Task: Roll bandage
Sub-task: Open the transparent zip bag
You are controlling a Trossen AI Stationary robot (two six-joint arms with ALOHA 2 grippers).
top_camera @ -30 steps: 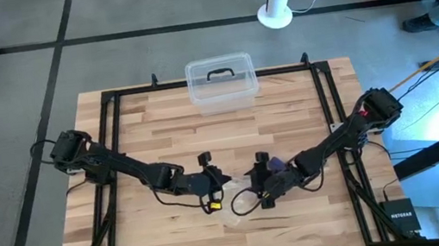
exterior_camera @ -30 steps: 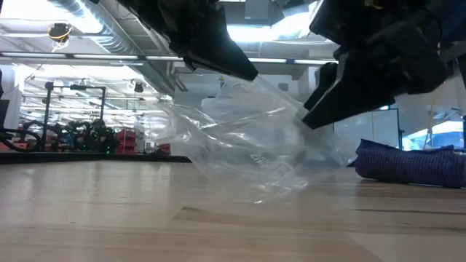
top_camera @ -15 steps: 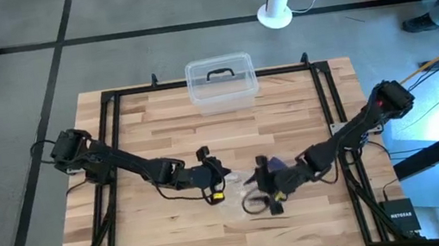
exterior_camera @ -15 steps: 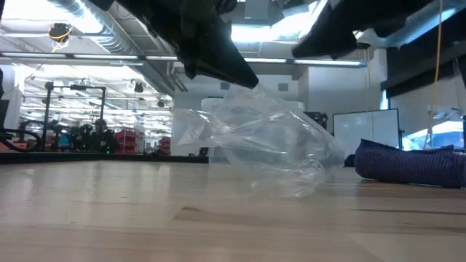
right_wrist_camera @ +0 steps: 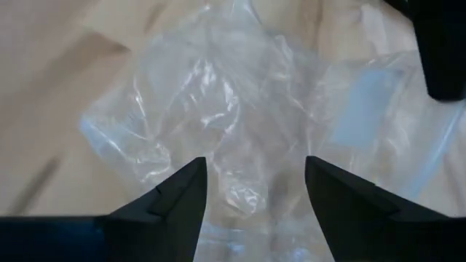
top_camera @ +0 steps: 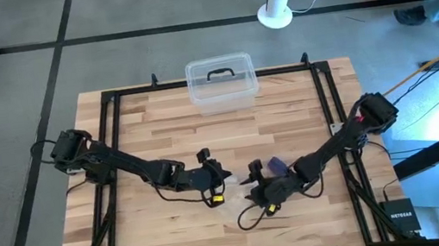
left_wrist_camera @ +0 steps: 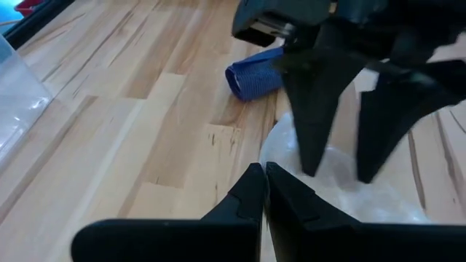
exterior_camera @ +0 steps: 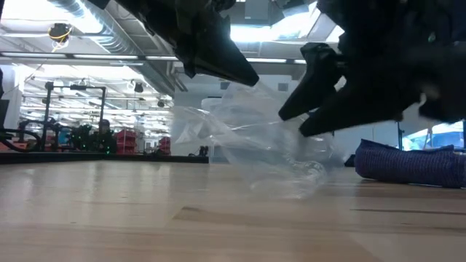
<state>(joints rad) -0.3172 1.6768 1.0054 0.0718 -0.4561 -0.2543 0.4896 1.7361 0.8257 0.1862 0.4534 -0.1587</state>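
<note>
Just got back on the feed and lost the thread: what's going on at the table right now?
The left tool is shut on an edge of the clear plastic bag, holding it up off the table. The right tool is open and points down at the bag, its fingers apart and not closed on anything. The bandage, a blue-purple roll, lies on the wood beside the bag, with neither tool touching it. A clear plastic box sits at the table's far edge.

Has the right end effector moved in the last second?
Yes. In the high view the right end effector first backed away from the clear box, then returned, ending about where it began.
</note>
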